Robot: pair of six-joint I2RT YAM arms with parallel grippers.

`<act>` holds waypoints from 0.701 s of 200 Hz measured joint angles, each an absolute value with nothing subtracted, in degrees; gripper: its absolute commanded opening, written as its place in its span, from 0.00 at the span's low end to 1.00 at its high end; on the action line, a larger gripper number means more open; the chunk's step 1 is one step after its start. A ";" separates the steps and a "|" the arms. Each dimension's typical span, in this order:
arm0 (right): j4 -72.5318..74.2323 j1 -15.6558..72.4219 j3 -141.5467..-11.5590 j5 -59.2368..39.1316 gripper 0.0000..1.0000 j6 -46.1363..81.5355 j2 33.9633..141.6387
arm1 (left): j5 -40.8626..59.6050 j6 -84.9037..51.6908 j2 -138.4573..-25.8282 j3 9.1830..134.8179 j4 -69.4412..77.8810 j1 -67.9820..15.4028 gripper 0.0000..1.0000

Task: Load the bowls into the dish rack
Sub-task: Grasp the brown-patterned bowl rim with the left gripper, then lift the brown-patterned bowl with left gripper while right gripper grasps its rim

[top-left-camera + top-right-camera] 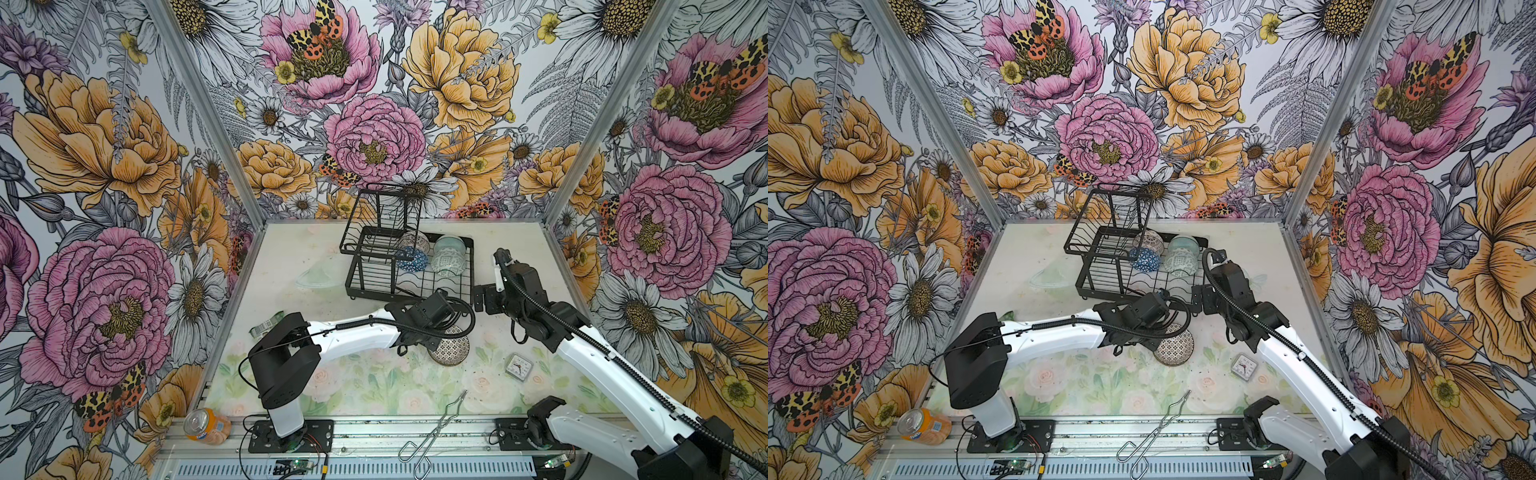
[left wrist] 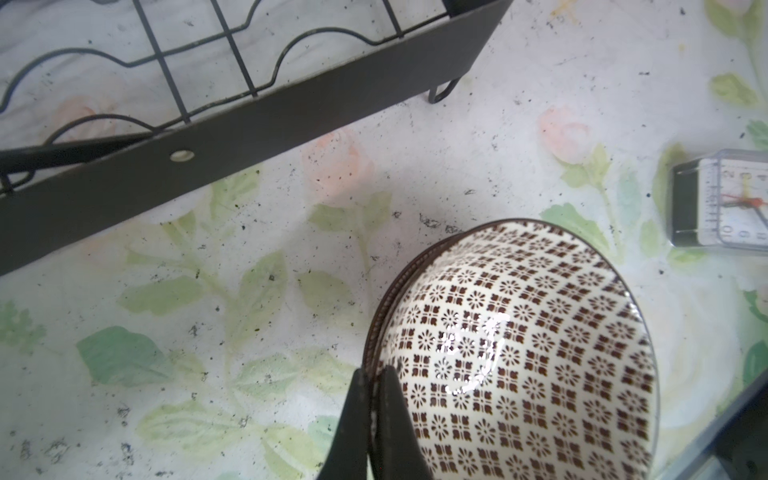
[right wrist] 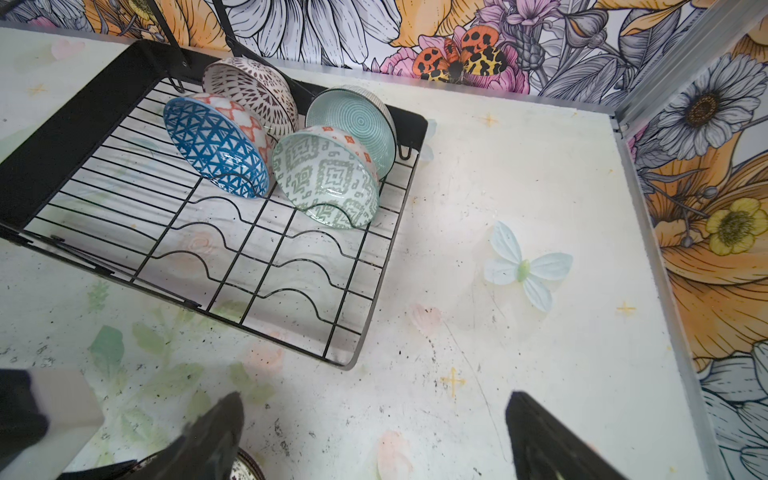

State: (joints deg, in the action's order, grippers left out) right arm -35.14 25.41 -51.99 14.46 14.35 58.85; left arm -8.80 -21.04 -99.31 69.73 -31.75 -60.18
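A white bowl (image 2: 519,353) with a dark floral lattice sits tilted on the table just in front of the dish rack, seen in both top views (image 1: 451,347) (image 1: 1175,347). My left gripper (image 2: 374,374) is shut on its rim, one finger inside and one outside. The black wire dish rack (image 1: 457,237) (image 1: 1196,239) (image 3: 75,120) holds several bowls on edge at its far end, among them a blue one (image 3: 216,145), a dark-dashed one (image 3: 253,87), a mint one (image 3: 357,120) and a grey-green one (image 3: 328,178). My right gripper (image 3: 374,399) hangs open over bare table by the rack's near right corner.
A small clock (image 1: 519,366) lies right of the held bowl. Metal tongs (image 1: 432,432) rest at the front edge and an orange soda can (image 1: 206,424) at the front left. A pale green printed shape sits left of the rack, a paper butterfly (image 3: 525,268) right of it.
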 measured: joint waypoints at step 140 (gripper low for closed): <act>-35.53 25.04 -51.94 8.71 0.99 15.81 53.34 | -10.48 -20.40 -81.89 64.55 -25.93 -57.34 0.00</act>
